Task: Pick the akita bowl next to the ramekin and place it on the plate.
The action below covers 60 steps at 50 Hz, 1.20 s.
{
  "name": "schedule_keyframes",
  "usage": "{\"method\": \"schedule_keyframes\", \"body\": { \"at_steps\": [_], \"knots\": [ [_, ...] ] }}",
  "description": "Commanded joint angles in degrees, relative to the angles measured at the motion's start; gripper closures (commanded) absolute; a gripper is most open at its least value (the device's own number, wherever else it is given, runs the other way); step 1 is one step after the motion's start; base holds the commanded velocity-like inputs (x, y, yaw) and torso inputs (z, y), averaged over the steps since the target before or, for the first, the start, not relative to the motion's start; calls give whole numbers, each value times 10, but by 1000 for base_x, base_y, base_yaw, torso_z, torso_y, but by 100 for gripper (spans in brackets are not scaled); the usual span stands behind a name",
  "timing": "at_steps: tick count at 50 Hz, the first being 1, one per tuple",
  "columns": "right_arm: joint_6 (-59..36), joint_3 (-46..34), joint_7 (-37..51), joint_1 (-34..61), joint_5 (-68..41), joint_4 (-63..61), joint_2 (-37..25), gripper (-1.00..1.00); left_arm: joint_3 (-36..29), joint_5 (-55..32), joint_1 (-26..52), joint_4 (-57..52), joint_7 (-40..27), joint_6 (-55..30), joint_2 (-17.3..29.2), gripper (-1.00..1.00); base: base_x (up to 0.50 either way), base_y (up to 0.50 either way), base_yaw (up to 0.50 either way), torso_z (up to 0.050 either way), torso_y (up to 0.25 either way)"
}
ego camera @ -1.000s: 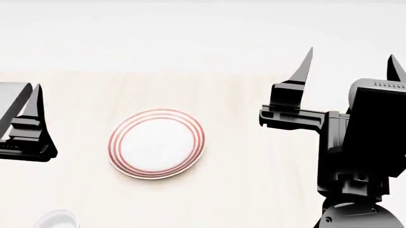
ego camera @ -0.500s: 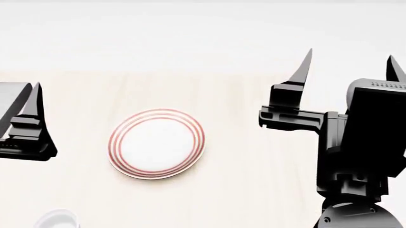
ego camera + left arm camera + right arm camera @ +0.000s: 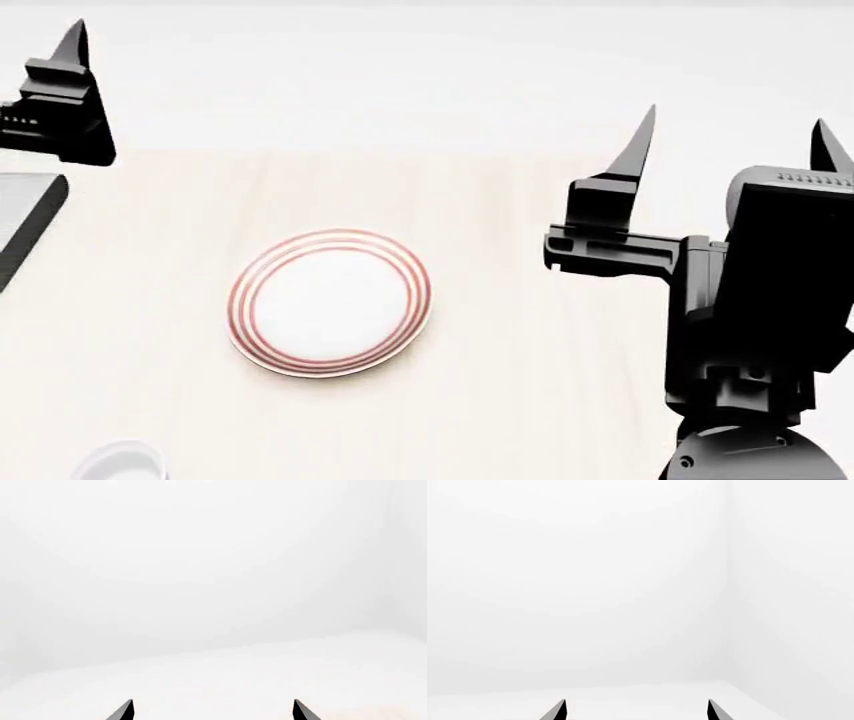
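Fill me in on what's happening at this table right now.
Nothing is being handled yet. The left gripper and right gripper are both open, empty and raised above the table, their wrist cameras seeing only blank white surroundings. The red-ringed plate lies bare between them, and the white ramekin peeks in at the near left edge. No other bowl is in view.

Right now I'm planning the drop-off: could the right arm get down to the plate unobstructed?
Probably yes. The plate lies bare on the table, nothing stands between it and the open right gripper, which hangs above and beside it.
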<state>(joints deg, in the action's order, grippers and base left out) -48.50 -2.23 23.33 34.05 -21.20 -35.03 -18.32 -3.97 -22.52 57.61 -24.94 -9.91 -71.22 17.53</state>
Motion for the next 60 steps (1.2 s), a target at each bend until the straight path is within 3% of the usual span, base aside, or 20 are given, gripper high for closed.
{"method": "schedule_keyframes", "body": {
  "at_steps": [1, 19, 44, 60],
  "knots": [
    [7, -2, 0, -1, -1, 3, -1, -100, -50, 32, 131, 187, 4, 26, -16, -100, 0, 0, 0, 0, 0],
    [4, 0, 4, 0, -7, 1, -2, -100, -27, 86, 233, 398, -76, 48, -57, -100, 0, 0, 0, 0, 0],
    [6, 1, 8, -1, -13, 4, -4, -100, 104, 97, 181, 319, -182, -33, -38, -100, 0, 0, 0, 0, 0],
    [4, 1, 12, 1, -17, 3, -5, -100, 114, 97, 160, 299, -199, -78, -37, -100, 0, 0, 0, 0, 0]
  ]
}}
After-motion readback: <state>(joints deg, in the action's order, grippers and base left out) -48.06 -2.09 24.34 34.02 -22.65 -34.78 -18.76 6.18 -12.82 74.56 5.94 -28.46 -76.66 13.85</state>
